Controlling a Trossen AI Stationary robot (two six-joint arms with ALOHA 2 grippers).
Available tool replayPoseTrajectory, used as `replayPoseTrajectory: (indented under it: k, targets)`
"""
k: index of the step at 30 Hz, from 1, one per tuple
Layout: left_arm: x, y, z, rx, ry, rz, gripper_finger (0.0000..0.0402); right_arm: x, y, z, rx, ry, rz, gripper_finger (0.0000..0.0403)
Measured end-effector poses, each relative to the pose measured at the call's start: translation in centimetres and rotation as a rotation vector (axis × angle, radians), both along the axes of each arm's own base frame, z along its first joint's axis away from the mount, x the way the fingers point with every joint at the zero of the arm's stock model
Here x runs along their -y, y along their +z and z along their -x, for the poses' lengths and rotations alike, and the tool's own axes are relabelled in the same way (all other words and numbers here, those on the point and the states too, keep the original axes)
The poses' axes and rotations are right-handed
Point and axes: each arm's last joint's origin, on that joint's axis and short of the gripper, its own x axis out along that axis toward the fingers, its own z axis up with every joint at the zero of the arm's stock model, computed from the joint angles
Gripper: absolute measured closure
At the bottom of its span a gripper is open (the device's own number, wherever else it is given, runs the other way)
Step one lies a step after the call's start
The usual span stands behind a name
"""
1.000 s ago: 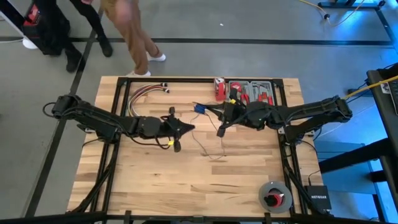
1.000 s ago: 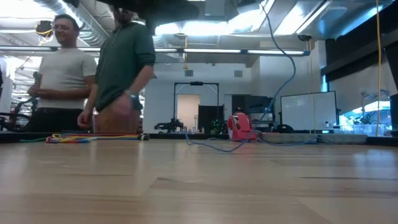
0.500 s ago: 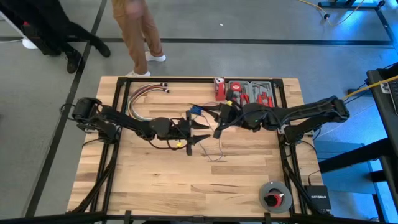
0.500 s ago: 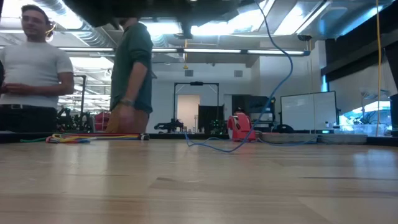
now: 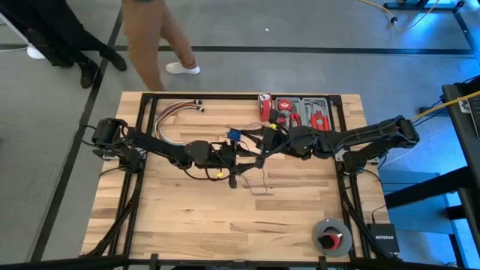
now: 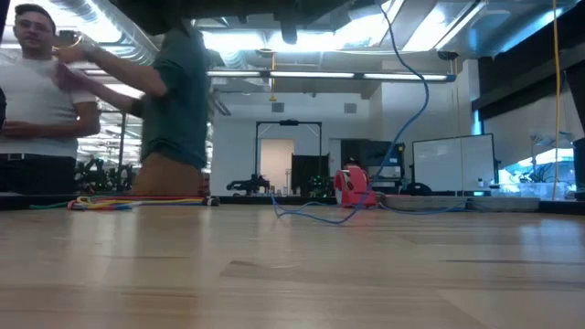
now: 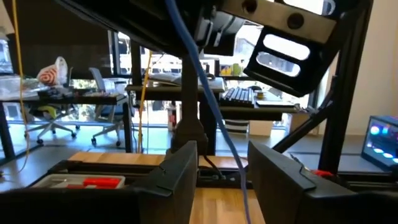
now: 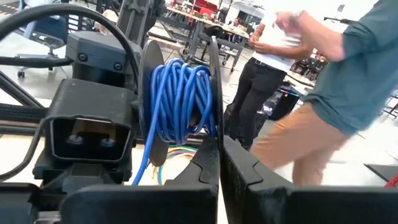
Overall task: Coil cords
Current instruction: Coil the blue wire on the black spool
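One blue cord [image 8: 180, 99] is wound in a coil between two dark discs, mid-table between two grippers. The left gripper [image 7: 221, 180] stands open around its trailing strand; the right gripper [image 8: 219, 168] is closed beside the coil. Two people [image 6: 174, 110] stand behind.

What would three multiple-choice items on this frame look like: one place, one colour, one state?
1. In the high view, where does the round disc lie on the table?
A. Picture's top-left corner
B. Picture's bottom-right corner
C. Dead centre

2. What colour is the cord wound on the spool?
A. Blue
B. Red
C. White

3. How does the left pincer stand?
A. Shut tight
B. Out of view
C. Open

Key:
1 B, the disc sits alone by that corner.
2 A, the right wrist view shows blue turns.
3 C, the left wrist view shows its fingers apart, cord passing between.
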Motion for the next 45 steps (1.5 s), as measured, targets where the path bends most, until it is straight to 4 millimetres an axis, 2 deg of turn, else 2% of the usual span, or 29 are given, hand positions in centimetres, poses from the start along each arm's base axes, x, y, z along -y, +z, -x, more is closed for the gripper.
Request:
replayPoseTrajectory:
  k: [3, 7, 9, 14, 18, 21, 28, 33, 39, 45]
  targets:
    - [0.0, -0.1, 0.0, -0.005, -0.003, 0.0, 0.0293, 0.0, 0.0, 0.0, 0.001, 0.0, 0.0, 0.0402]
    - [-0.4, -0.2, -0.1, -0.017, 0.014, -0.041, 0.0371, 0.0, 0.1, 0.0, 0.011, 0.011, -0.002, 0.0402]
    - [-0.7, -0.5, -0.1, -0.051, 0.04, -0.066, 0.0393, 0.0, 0.1, 0.0, 0.01, 0.014, -0.002, 0.0402]
    - [-1.4, -1.2, 0.3, -0.21, 0.178, -0.132, 0.0397, -0.7, 0.1, 0.4, -0.01, 0.039, 0.003, 0.0402]
    - [-1.3, -0.5, 1.8, -0.35, 0.28, -0.194, 0.0396, -1.3, 0.6, 1.4, -0.027, 0.05, 0.012, 0.0402]
    - [-0.8, 0.1, 3.0, -0.415, 0.289, -0.212, 0.0399, -1.4, 1.0, 2.1, -0.03, 0.027, 0.021, 0.0402]
    - [-0.3, 0.6, 4.2, -0.465, 0.287, -0.215, 0.04, -1.2, 1.1, 2.5, -0.053, 0.017, 0.026, 0.0402]
    - [-0.8, 1.3, 5.6, -0.524, 0.36, -0.239, 0.0401, -1.2, 0.3, 2.5, -0.124, 0.002, 0.019, 0.0402]
    - [-1.0, 3.5, 7.8, -0.487, 0.373, -0.199, 0.0401, -1.1, -0.8, 2.7, -0.199, -0.011, 0.015, 0.0402]
    - [-0.8, 4.3, 8.7, -0.476, 0.357, -0.195, 0.0401, -1.2, -2.0, 2.6, -0.231, -0.011, 0.007, 0.0402]
